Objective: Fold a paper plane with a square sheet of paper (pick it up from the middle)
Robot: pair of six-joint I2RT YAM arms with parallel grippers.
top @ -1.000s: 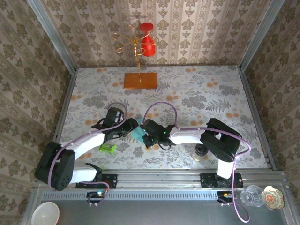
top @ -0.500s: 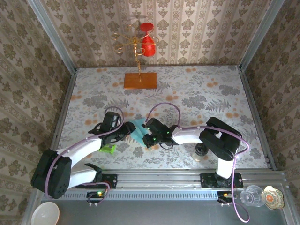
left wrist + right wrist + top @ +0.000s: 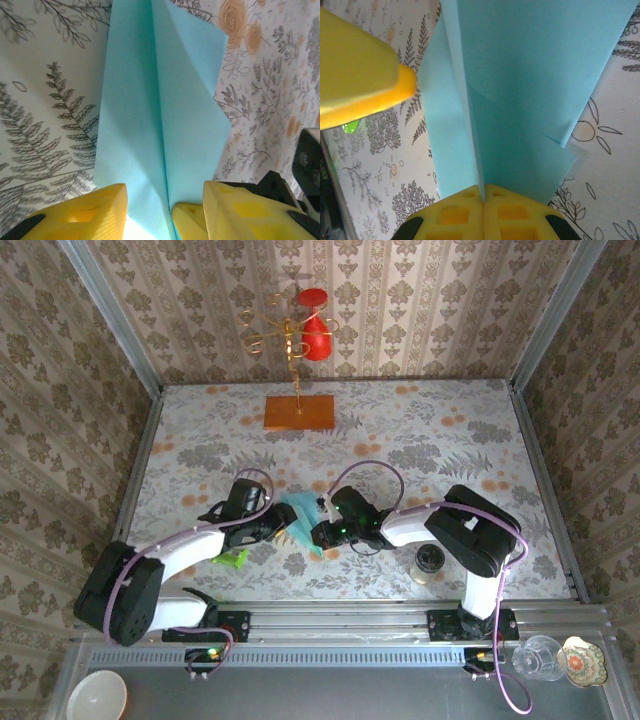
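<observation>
The light-blue sheet of paper [image 3: 300, 508] is folded into a long paper plane shape with a centre crease and stands on edge above the table. My right gripper [image 3: 318, 535] is shut on that crease; in the right wrist view its yellow pads [image 3: 455, 215] pinch the fold [image 3: 530, 75]. My left gripper [image 3: 288, 525] is open and is beside the paper's left edge. In the left wrist view [image 3: 164, 192] its fingers stand apart. A right finger [image 3: 187, 217] pokes in between them, and a left finger [image 3: 365, 80] crosses the right wrist view.
A small green packet [image 3: 230, 558] lies on the table just left of the grippers. An orange board [image 3: 299, 412] with a gold stand and red cup [image 3: 315, 332] sits at the back. A glass jar [image 3: 428, 562] stands by the right arm.
Both grippers and the paper have stayed nearly in place. The left gripper's jaws have narrowed slightly. The right gripper has stayed shut on the crease.
</observation>
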